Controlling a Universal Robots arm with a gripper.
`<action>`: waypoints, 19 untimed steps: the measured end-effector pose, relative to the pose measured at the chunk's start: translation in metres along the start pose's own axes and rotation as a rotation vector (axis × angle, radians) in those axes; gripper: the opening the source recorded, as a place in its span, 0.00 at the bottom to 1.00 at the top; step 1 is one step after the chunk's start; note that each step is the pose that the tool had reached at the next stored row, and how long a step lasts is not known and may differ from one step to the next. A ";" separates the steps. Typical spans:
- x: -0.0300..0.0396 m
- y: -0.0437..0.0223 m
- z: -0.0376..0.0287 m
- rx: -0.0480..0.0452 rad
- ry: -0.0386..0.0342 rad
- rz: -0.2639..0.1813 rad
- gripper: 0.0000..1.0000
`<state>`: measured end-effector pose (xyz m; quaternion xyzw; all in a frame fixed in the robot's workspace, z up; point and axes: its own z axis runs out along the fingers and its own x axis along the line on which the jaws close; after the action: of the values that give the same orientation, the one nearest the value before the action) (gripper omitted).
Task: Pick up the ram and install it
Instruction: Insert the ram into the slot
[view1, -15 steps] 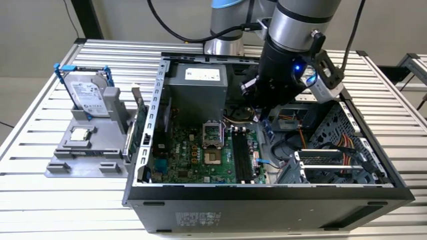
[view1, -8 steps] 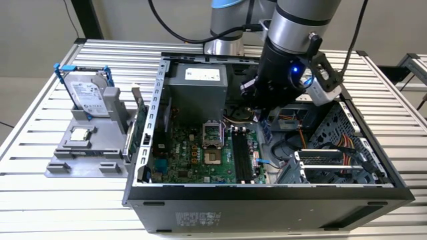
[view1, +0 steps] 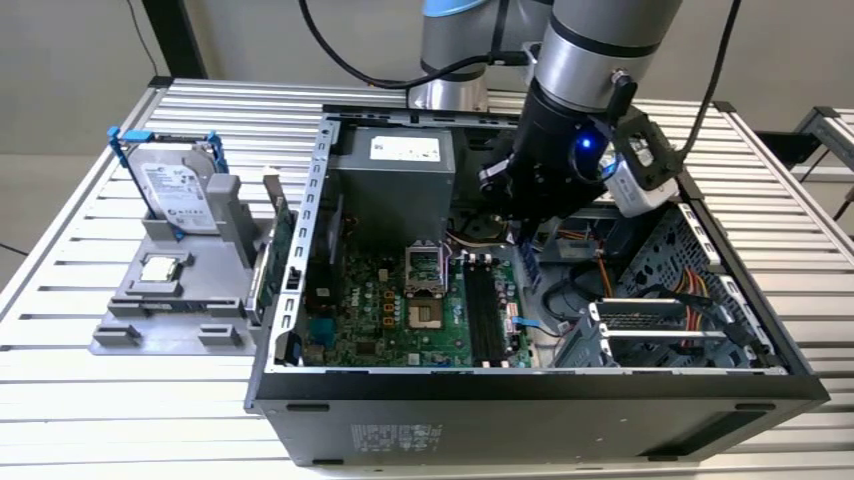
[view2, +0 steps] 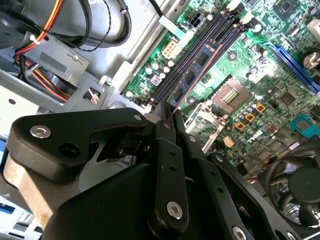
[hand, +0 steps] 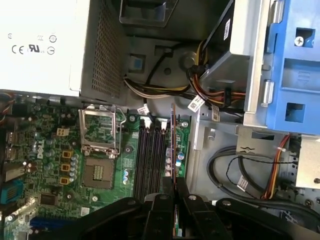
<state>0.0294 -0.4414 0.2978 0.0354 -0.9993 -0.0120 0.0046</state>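
Ram (hand: 173, 145) stands on edge in the first wrist view, pinched between the gripper's (hand: 174, 192) fingers. It is over the motherboard (hand: 50, 150) at the outer edge of the black slots (hand: 149, 155); whether it touches a slot I cannot tell. In the second wrist view the ram (view2: 192, 75) runs out from the gripper (view2: 164, 114) along the slots. In the exterior view the gripper (view1: 533, 238) hangs inside the case (view1: 534, 400).

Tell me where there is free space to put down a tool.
The table is bare around the holder, at the exterior view's left of the case. Inside the case it is crowded: the gripper holds the ram at the slots, beside cables.
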 end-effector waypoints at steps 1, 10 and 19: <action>0.0000 0.0000 0.0005 0.0000 0.0000 0.005 0.00; 0.0000 -0.0002 0.0077 -0.0004 -0.0012 0.046 0.00; 0.0000 -0.0010 0.0154 0.0010 -0.0010 0.052 0.00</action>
<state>0.0292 -0.4421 0.2824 0.0092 -0.9999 -0.0114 0.0044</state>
